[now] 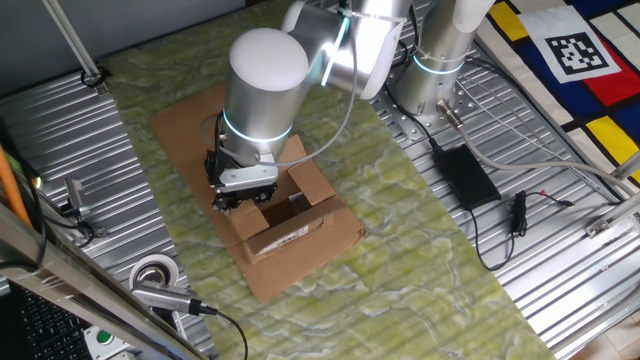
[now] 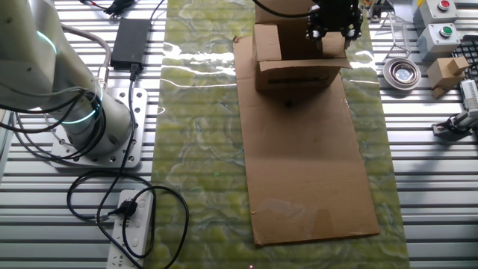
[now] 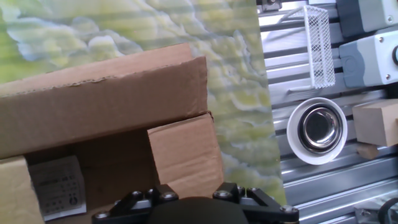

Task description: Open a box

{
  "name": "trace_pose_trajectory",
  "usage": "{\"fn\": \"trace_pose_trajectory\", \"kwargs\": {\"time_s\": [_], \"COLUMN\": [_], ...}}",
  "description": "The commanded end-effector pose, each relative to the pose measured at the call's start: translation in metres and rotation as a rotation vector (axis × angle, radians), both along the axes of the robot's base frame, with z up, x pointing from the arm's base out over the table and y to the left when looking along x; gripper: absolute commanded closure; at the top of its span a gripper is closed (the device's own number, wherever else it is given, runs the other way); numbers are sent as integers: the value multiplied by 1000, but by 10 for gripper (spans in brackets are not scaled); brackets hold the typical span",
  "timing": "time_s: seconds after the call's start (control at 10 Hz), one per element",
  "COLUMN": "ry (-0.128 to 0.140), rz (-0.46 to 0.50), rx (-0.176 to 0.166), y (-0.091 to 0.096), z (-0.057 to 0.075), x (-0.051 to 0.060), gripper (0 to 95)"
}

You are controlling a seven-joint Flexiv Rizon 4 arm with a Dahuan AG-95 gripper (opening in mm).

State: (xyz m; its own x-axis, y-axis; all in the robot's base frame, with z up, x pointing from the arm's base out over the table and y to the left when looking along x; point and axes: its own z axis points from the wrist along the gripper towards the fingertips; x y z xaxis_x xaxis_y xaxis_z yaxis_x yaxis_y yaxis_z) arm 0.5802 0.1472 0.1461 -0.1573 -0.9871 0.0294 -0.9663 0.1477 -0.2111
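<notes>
So the box (image 1: 283, 215) sits on a big flat cardboard sheet (image 2: 310, 172), which lies on a green marbled mat (image 1: 400, 215) on the metal table (image 2: 433, 194). Its top is open: flaps stick out to the sides and you can look down into the dark inside. A white label (image 1: 288, 238) shows on the side facing away from the claw.

The claw (image 1: 240, 192) is right at the box's rim, on one edge of the opening, pointing pretty much straight down. The arm comes in from above and behind it, the fat white wrist (image 1: 265, 80) stacked directly over the claw, the elbow bending back toward the base (image 1: 440, 60) bolted to the table. In the hand view, a box flap (image 3: 183, 152) sits just ahead of the claw's black body, with another long flap (image 3: 102, 106) beyond that. The fingers are apart, not pinched together.

Out on the claw's side of the box there's a shiny metal bowl in a white ring (image 3: 317, 129), a white wire basket (image 3: 317, 46) and a small wooden block (image 3: 376, 124).
</notes>
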Motion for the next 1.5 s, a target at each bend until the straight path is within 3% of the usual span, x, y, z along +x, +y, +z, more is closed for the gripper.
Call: {"fn": "trace_pose_trajectory", "kwargs": {"time_s": [0.1,0.5,1.0,1.5], "ry": [8,27,81,116], "rz": [-6,-16,-74,-111], "rx": [2,12,54,65], "y": [0,0,-2,-2], "z": [2,4,1,5], "x": [-1,-1,-7,-7], "gripper": [950,950,950,950]}}
